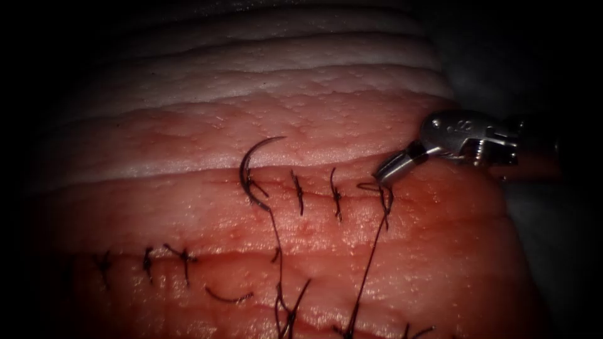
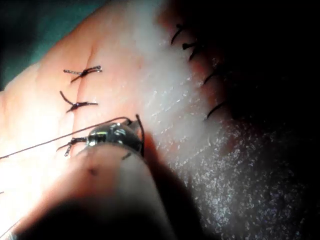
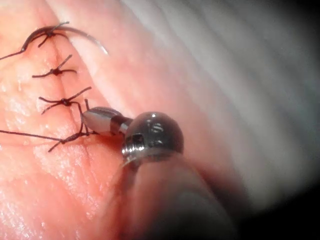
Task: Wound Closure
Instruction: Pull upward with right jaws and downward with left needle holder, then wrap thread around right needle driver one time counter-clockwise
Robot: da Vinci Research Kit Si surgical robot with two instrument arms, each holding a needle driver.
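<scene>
Jaws of the right tool (image 1: 384, 176) sit narrowed to a point, tip at the rightmost knot of the upper cut; they look closed, and in the right wrist view (image 3: 90, 117) a short upright strand touches them, so I judge they pinch the thread (image 1: 370, 263) there, though the grip itself is hard to confirm. What the left tool holds I cannot tell.

Nearest the endoscope, that long thread runs down from the knot toward the lower edge, beside a second dark strand (image 1: 277, 263) trailing from the needle. Farther back, the needle (image 1: 251, 169) lies on the tissue (image 1: 188, 138) at the left end of the upper cut (image 1: 314, 191), its whole curve in view across the leftmost stitch, held by nothing.

Risk, as I judge it: a hard tug at the knot could tear the tissue edge or snap the strand, and the loose needle could get dragged across the surface by its slack thread.

Count: one needle, one tool seen from above, three finished stitches (image 1: 297, 191) on the upper cut plus the knot at the tool, and three on the lower left cut (image 1: 147, 260).
</scene>
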